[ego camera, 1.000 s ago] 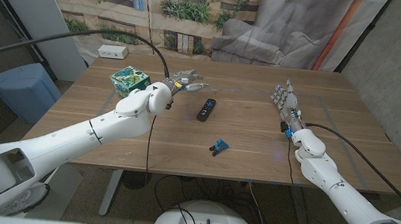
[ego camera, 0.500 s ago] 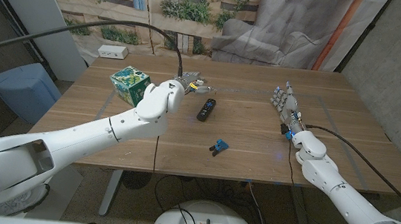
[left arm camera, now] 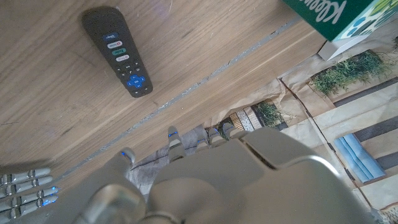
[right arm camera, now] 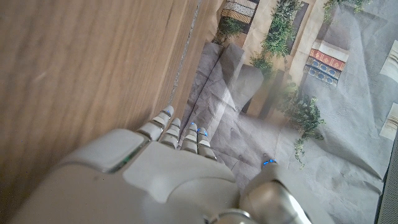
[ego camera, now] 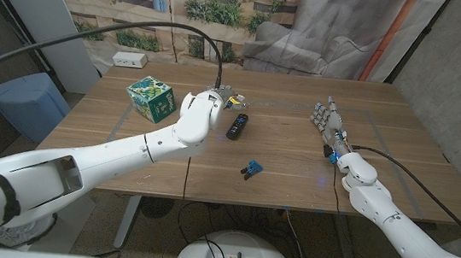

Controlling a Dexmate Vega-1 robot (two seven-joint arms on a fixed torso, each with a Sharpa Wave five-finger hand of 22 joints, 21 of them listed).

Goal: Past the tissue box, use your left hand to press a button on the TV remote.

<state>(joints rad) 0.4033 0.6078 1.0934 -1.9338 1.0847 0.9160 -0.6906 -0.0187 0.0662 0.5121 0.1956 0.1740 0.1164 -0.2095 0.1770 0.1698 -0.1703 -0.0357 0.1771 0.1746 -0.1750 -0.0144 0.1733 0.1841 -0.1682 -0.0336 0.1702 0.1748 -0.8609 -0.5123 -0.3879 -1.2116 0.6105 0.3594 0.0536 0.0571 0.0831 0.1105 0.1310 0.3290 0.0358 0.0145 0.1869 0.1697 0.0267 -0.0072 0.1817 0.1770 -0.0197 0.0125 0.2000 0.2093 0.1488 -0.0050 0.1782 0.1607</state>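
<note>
The left hand (ego camera: 223,95) is hovering with fingers apart and nothing in them just beyond the green tissue box (ego camera: 150,97), beside the black TV remote (ego camera: 237,126) lying mid-table — seemingly lining up a press — while the right hand (ego camera: 327,118) is waiting empty, fingers straight, well apart.
</note>
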